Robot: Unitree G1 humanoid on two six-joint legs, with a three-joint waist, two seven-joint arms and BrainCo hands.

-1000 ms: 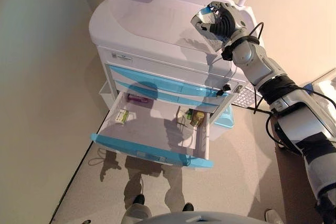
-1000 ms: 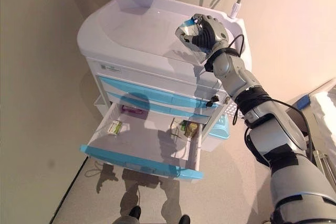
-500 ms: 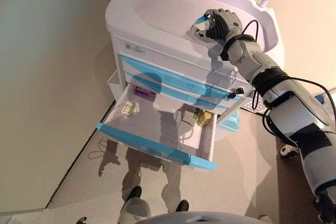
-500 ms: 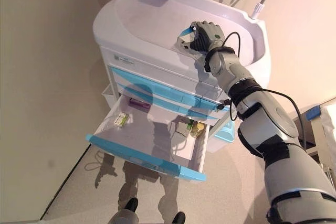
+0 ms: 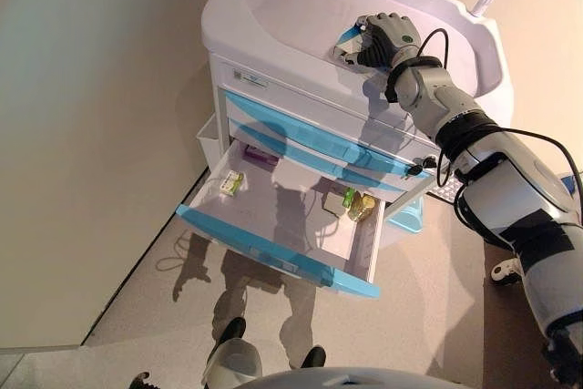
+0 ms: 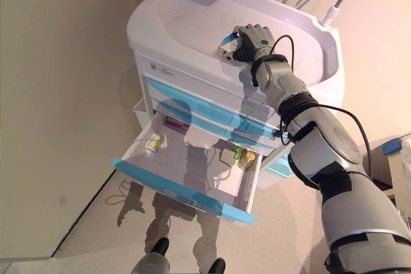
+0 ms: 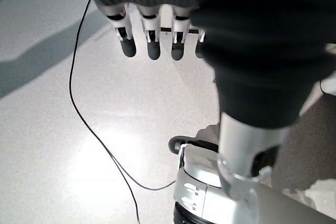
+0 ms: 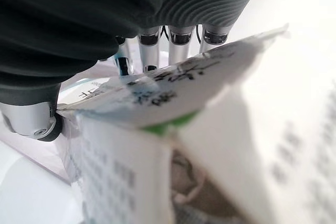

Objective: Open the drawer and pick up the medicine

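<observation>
My right hand [image 5: 390, 37] is shut on a white and blue medicine box [image 5: 346, 43] and holds it just over the top of the white cart [image 5: 273, 6], near its right side. In the right wrist view the box [image 8: 157, 108] fills the frame, with my fingers [image 8: 178, 38] curled behind it. The cart's bottom drawer [image 5: 273, 248], with a blue front, stands pulled out. My left hand [image 7: 152, 40] shows only in the left wrist view, open and hanging over the floor.
In the open drawer lie a small green and white box [image 5: 231, 183], a purple packet [image 5: 260, 156] at the back, and some small bottles and boxes [image 5: 355, 205] at the right. Two shut blue drawers [image 5: 310, 138] sit above it. A wall runs along the left.
The camera has shifted, so the cart sits further right in the picture. My right hand with the box has come down closer to the cart's top.
</observation>
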